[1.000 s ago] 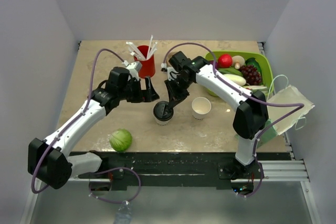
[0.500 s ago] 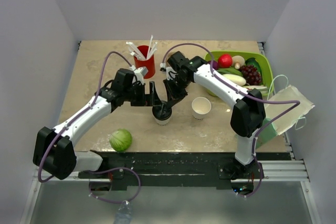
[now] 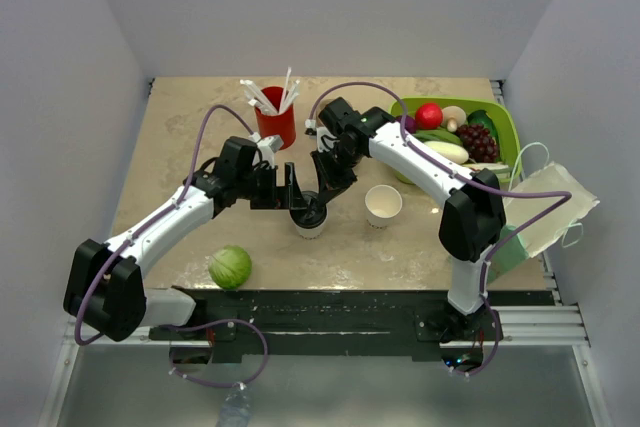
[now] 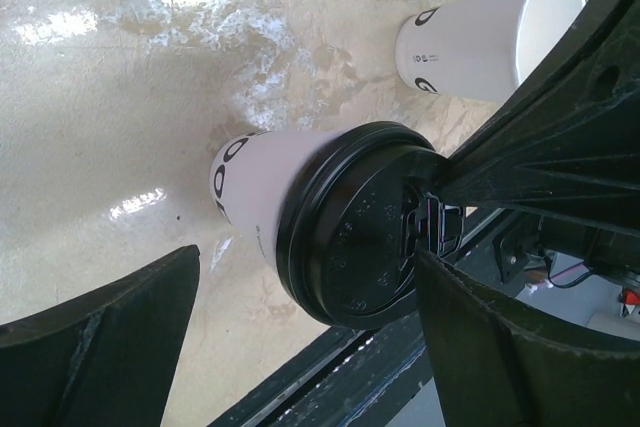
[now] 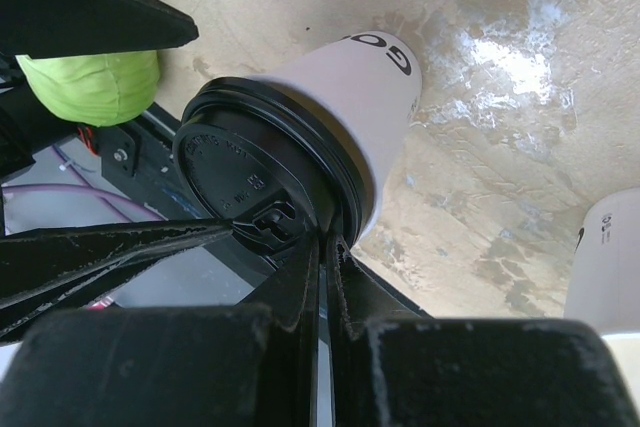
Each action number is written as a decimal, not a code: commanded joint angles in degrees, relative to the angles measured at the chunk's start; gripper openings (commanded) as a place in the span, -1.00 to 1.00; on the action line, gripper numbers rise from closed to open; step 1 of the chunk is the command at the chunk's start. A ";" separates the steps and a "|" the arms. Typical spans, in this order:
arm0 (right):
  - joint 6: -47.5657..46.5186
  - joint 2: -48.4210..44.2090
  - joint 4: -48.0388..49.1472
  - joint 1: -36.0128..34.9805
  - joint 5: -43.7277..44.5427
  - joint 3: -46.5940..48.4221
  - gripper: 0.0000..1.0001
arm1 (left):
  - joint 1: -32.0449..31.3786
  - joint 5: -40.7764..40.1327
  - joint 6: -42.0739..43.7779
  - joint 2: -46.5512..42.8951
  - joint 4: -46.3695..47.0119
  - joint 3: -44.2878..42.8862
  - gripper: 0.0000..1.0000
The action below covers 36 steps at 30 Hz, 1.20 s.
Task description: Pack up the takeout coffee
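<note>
coffee cup point(image 3: 310, 219), white with a black lid, stands upright on the tabletop point(image 3: 180, 137), centre front. right tool point(image 3: 323, 197) is closed, pinching the lid's rim. left tool point(image 3: 292, 189) is spread wide, one finger each side of the cup, not touching. a lidless cup point(image 3: 383, 205) stands near, to its right.

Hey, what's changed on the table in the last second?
The left pincer swung right toward the takeout coffee. It now stands open with a finger on either side of the cup, not yet gripping. The right pincer stayed shut at the lid's edge and barely moved. The coffee, the lidless cup, the red cup and the cabbage kept their places.
</note>
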<state>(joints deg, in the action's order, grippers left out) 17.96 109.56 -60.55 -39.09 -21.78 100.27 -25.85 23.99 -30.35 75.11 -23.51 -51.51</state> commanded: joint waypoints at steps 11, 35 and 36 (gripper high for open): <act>1.56 0.39 0.52 -0.11 1.48 -0.34 -1.00 | 0.09 1.85 1.08 1.18 1.80 0.62 0.80; 2.96 -1.80 1.58 -0.02 0.78 0.54 -1.00 | 0.62 1.85 0.46 -0.49 3.03 1.23 0.72; 2.79 -1.89 1.23 -0.11 0.86 0.28 -1.00 | 0.71 1.76 0.47 -0.75 3.03 1.32 0.72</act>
<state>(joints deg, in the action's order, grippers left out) 20.36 110.83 -58.72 -39.09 -22.00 99.02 -25.69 25.21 -30.37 76.71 -22.11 -49.74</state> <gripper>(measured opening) 0.014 0.855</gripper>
